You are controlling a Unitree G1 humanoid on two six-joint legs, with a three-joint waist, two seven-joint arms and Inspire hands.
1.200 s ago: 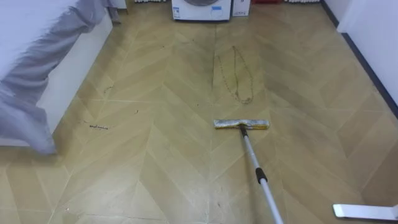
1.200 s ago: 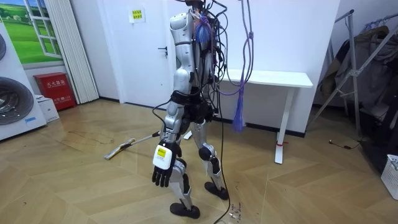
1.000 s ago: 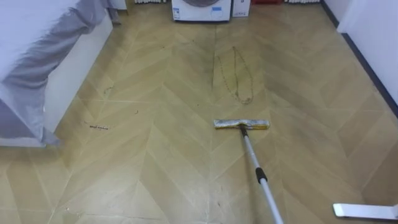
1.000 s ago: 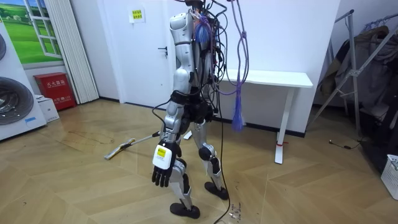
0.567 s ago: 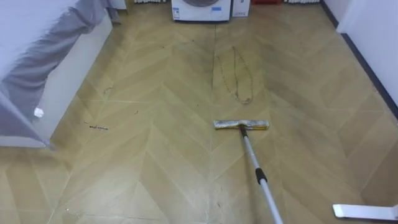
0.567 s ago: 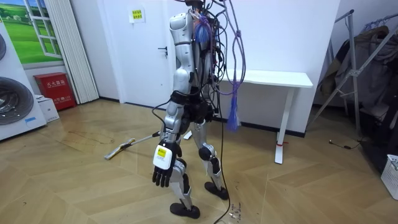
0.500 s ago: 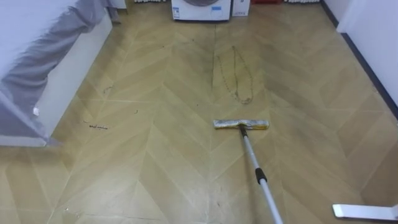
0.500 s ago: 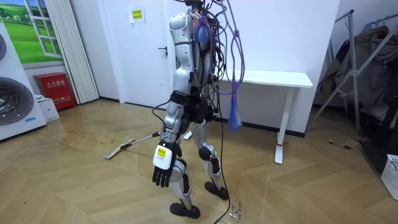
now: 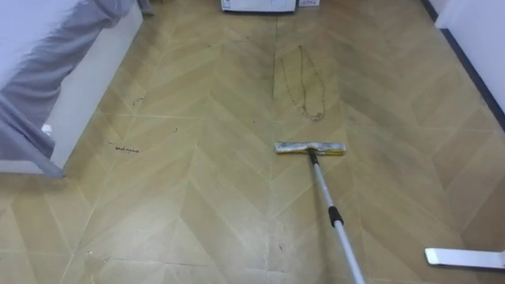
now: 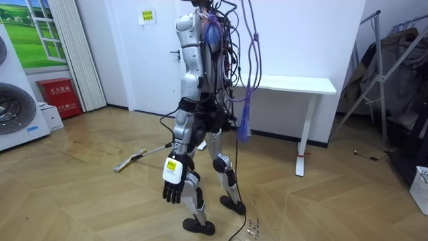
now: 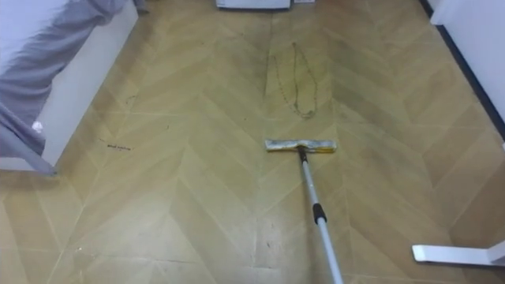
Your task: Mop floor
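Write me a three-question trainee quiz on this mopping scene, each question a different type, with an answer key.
1. True or false: the mop head lies flat on the floor.
2. Multiple choice: where is the dark looping mark relative to the mop head?
A. Beyond it, farther from the robot
B. Between it and the robot
C. Directly under it
3. Fill in: in the room view, the left hand hangs at the robot's side with relaxed fingers, holding ____.

Key: 1 true; 2 A; 3 nothing.
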